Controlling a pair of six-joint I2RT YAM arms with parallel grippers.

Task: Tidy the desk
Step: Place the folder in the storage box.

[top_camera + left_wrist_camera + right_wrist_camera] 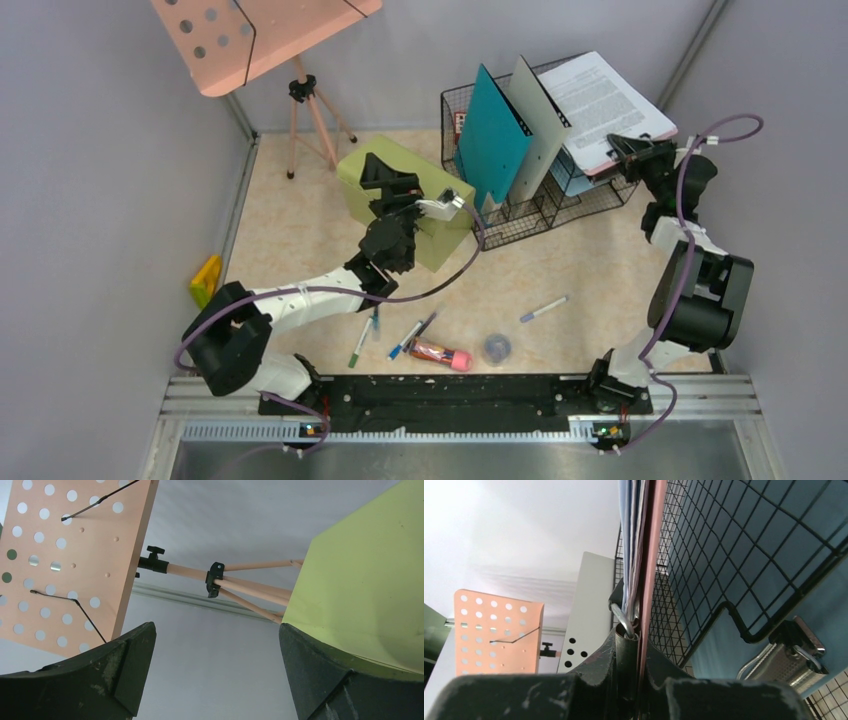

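The desk (pixel 300 240) is a beige marbled tabletop. Loose on its near part lie a blue-capped pen (pixel 544 308), a green pen (pixel 360 343), another blue pen (pixel 410 338), a red and pink tube (pixel 440 352) and a small round grey thing (pixel 496 348). My left gripper (pixel 388 178) (pixel 216 650) is open and holds nothing, up against the olive-green box (pixel 400 205) (pixel 370 580). My right gripper (pixel 628 150) (pixel 634 635) is shut on the clip edge of a clipboard with printed sheets (pixel 600 100) (pixel 649 555), which leans over the black wire rack (pixel 560 205) (pixel 744 555).
A teal folder (pixel 492 140) and a grey one (pixel 535 130) stand in the rack. A pink perforated music stand (pixel 260 35) on a metal tripod (pixel 315 120) is at the back left. A yellow object (pixel 206 280) lies by the left wall. Grey walls close in three sides.
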